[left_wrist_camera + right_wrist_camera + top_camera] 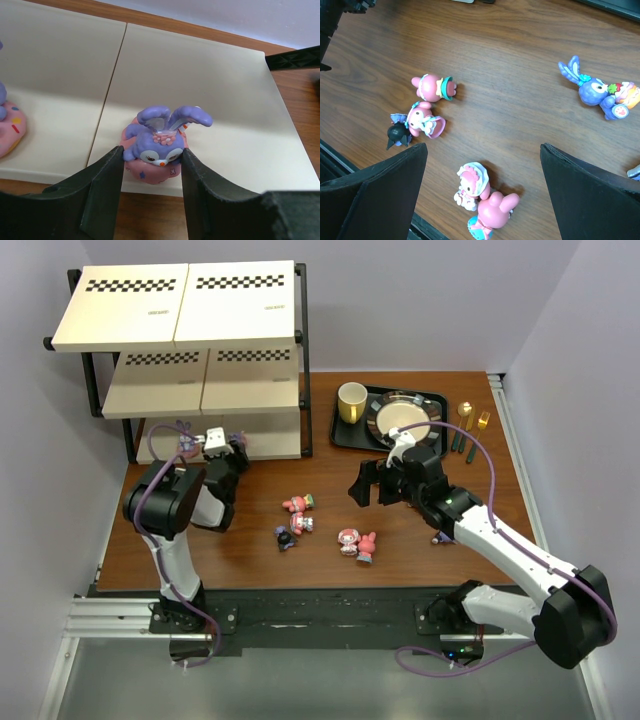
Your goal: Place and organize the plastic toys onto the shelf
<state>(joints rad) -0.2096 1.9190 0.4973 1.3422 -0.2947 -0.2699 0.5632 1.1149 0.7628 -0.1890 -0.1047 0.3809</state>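
My left gripper [152, 165] is shut on a purple bunny on a pink round base [157, 145], which rests at the front edge of the shelf's lowest cream board [210, 75]. A second purple bunny on a pink base [7, 125] stands on that board at the far left. The shelf [175, 305] is at the back left. My right gripper [482, 147] is open and empty, held above two pink bunny toys [472, 182] lying on the table. Two more pink toys [432, 86] and a dark one [397, 134] lie to its left. A purple bunny [595, 92] lies to its right.
A black tray [345, 430] with a plate [403, 418] and a yellow mug [351, 400] stands at the back right. Gold cutlery [465, 410] lies beside it. The loose toys [300, 520] lie mid-table between the arms.
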